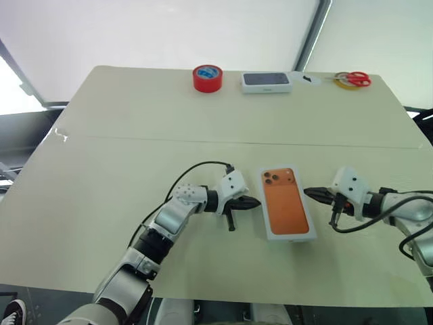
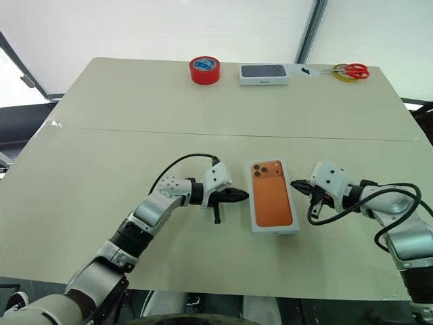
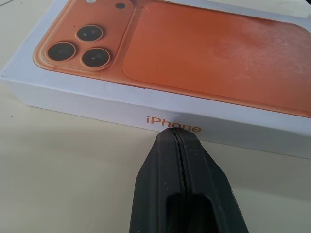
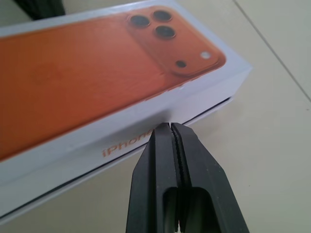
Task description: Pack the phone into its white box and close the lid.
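The lid [image 1: 285, 202], white with an orange phone picture on top, sits over the white box at the table's near middle. A thin strip of the white box [image 4: 43, 196] shows under the lid's edge, past a dark gap. The phone is hidden. My left gripper [image 1: 257, 202] is shut, its tips at the lid's left side wall by the printed word [image 3: 172, 124]. My right gripper [image 1: 308, 193] is shut too, its tips [image 4: 169, 127] against the lid's right side wall. Neither holds anything.
Along the table's far edge lie a red tape roll [image 1: 208, 78], a closed white box with a dark top [image 1: 266, 82], a small white item [image 1: 308, 78] and red-handled scissors [image 1: 353, 79]. A seam [image 1: 203, 141] crosses the tabletop.
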{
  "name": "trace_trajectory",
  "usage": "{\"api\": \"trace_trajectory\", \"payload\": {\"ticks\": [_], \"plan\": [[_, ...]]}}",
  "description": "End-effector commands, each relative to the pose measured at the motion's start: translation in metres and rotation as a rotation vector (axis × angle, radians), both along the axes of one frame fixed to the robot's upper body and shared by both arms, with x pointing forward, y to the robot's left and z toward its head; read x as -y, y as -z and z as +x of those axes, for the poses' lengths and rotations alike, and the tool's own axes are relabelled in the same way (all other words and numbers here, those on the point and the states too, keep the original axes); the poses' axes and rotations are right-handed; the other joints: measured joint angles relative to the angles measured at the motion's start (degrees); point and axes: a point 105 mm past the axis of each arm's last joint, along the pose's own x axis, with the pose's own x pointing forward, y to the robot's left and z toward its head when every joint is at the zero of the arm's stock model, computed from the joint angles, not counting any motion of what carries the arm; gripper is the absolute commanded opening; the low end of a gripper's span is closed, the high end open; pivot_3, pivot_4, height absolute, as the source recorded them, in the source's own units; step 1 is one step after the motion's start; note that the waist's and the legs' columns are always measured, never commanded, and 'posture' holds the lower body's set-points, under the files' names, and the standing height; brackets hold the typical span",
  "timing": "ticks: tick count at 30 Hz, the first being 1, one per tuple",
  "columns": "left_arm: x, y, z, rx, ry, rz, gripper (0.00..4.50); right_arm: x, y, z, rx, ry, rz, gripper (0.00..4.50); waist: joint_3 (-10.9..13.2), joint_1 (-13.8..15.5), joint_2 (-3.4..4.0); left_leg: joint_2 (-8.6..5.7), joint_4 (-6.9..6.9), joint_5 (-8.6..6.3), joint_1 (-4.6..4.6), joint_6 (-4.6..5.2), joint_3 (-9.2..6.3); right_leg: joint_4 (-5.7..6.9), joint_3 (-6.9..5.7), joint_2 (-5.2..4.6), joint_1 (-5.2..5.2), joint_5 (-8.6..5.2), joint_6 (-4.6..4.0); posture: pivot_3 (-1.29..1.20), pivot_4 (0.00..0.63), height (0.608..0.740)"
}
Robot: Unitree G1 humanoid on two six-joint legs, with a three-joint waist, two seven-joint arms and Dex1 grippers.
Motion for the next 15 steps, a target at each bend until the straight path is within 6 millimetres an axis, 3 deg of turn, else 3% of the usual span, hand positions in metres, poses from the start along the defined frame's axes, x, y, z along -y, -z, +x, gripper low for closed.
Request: {"api": "trace_trajectory", "payload": {"ticks": [1, 15], "plan": [[0.010, -0.023, -0.001, 0.055, 0.021, -0.079, 0.00, 0.001, -0.008, -0.001, 0.045, -0.025, -0.040, 0.03, 0.00, -0.04, 0.00, 0.00, 0.00, 0.00, 0.00, 0.00, 0.00, 0.00, 0.00, -0.01, 0.00, 0.00, 0.00, 0.00, 0.150, 0.730], [0.012, -0.022, -0.003, 0.100, 0.028, -0.088, 0.00, 0.013, -0.002, 0.003, 0.045, -0.026, -0.139, 0.03, 0.00, 0.03, 0.00, -0.01, 0.03, 0.02, 0.00, -0.03, 0.00, 0.00, -0.01, 0.00, 0.01, 0.00, 0.01, 0.00, 0.150, 0.730]]}}
